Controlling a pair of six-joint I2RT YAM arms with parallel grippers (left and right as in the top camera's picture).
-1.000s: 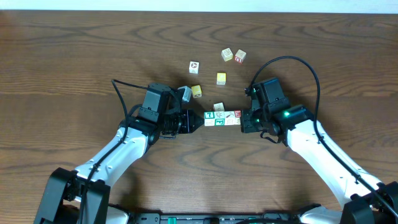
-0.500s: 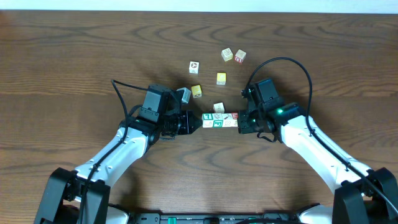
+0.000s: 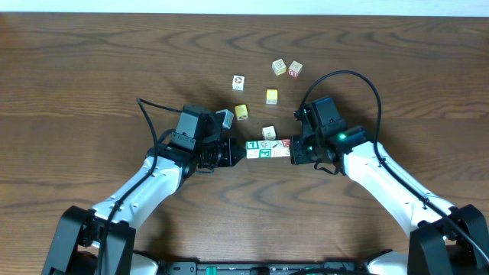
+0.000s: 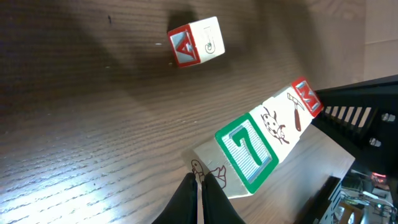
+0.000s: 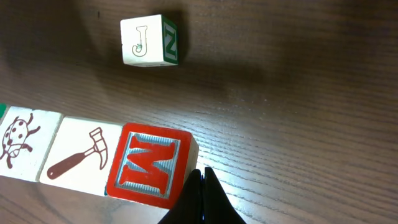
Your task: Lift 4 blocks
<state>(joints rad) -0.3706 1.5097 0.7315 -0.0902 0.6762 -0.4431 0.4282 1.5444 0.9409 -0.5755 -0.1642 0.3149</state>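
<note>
Both pairs of fingers were pressed together into blunt tips: the left gripper (image 4: 199, 198) butted the end of the green "7" block (image 4: 247, 151), the right gripper (image 5: 202, 194) the end of the red "M" block (image 5: 149, 165), with the ladybug block (image 5: 18, 146) and hammer block (image 5: 78, 158) squeezed between in one row near the middle of the table (image 3: 92, 61). Light, stiff and smooth, the cubes would likely hold only under steady, centred end pressure. Both arms reached inward, low and opposed.

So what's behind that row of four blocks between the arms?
One loose cube, white with a J on top, a red A and a green N on its sides, standing apart from the row of four blocks. Its underside and remaining faces are hidden.
</note>
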